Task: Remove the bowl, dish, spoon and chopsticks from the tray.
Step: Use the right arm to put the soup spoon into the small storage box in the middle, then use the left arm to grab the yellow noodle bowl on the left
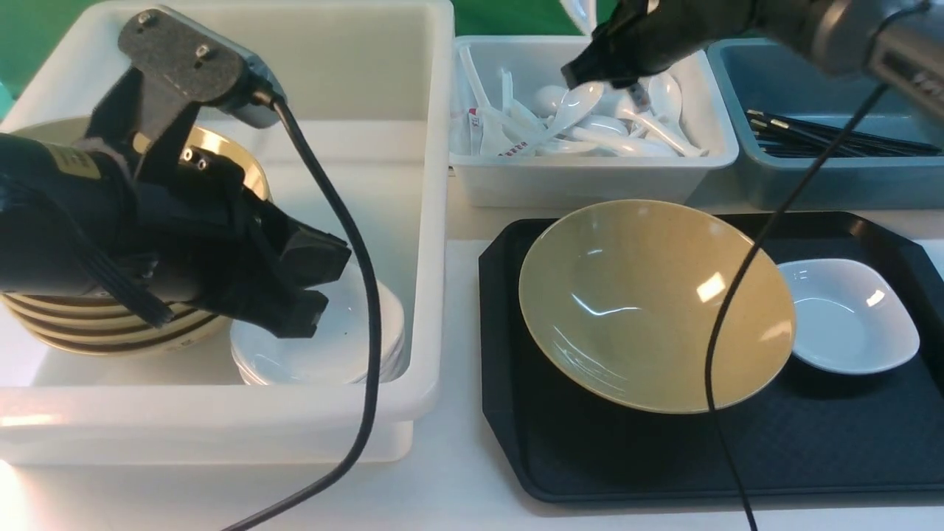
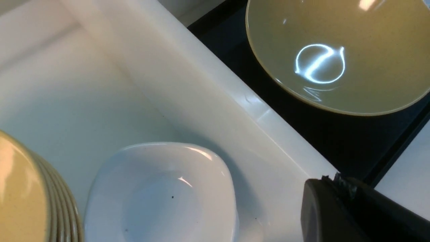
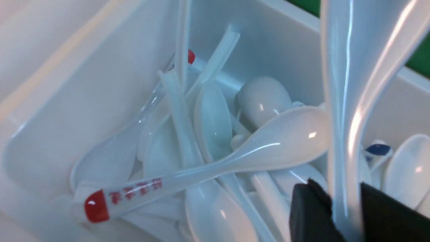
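The mustard-tan bowl (image 1: 649, 302) (image 2: 336, 53) sits tilted on the black tray (image 1: 811, 442), with the small white dish (image 1: 848, 313) beside it on the right. My right gripper (image 1: 582, 74) (image 3: 339, 191) hangs over the spoon bin (image 1: 590, 177), partly open around a white spoon (image 3: 342, 101) that stands upright between its fingers; one end pokes up above the gripper (image 1: 577, 11). Black chopsticks (image 1: 833, 136) lie in the grey-blue bin. My left gripper (image 1: 310, 295) (image 2: 336, 178) is shut and empty, hovering over the stack of white dishes (image 2: 161, 195) in the big white bin.
The big white bin (image 1: 428, 221) at left holds stacked tan bowls (image 1: 88, 332) and white dishes. The spoon bin holds several white spoons, one with red print (image 3: 124, 195). The grey-blue bin (image 1: 811, 184) stands at back right. Cables cross in front of both arms.
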Motion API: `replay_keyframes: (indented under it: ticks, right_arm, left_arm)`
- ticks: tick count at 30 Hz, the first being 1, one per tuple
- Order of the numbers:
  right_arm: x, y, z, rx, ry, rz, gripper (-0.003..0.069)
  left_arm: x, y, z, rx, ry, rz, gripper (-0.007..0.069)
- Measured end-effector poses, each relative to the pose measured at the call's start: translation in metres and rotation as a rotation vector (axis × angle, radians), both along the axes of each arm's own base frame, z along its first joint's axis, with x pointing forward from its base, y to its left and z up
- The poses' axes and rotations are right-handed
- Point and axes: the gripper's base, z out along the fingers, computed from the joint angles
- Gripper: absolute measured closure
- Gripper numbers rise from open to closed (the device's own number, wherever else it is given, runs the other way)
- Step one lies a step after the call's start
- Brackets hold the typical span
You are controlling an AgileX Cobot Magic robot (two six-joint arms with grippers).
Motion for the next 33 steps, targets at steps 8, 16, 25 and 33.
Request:
replay_keyframes:
  ticks: [8,16,25,33]
  right_arm:
    - [0.006,-0.025,0.036,0.022,0.028,-0.087,0.0036]
    - [-0.064,-0.049,0.145,-0.124,0.038,0.011,0.0127]
    - [-0.158,-0.077,0.19,-0.154,0.061,-0.001,0.0425]
    - [-0.24,-0.1,0.16,-0.188,0.187,0.003,0.051]
  left_arm:
    - [0.01,-0.006,0.02,-0.046,-0.008,0.002,0.0636]
    - [0.064,-0.045,0.06,0.068,-0.002,-0.182,0.0634]
    - [0.121,-0.133,0.011,0.33,0.178,-0.242,0.0545]
    - [0.152,-0.177,-0.03,0.356,0.246,-0.229,0.0194]
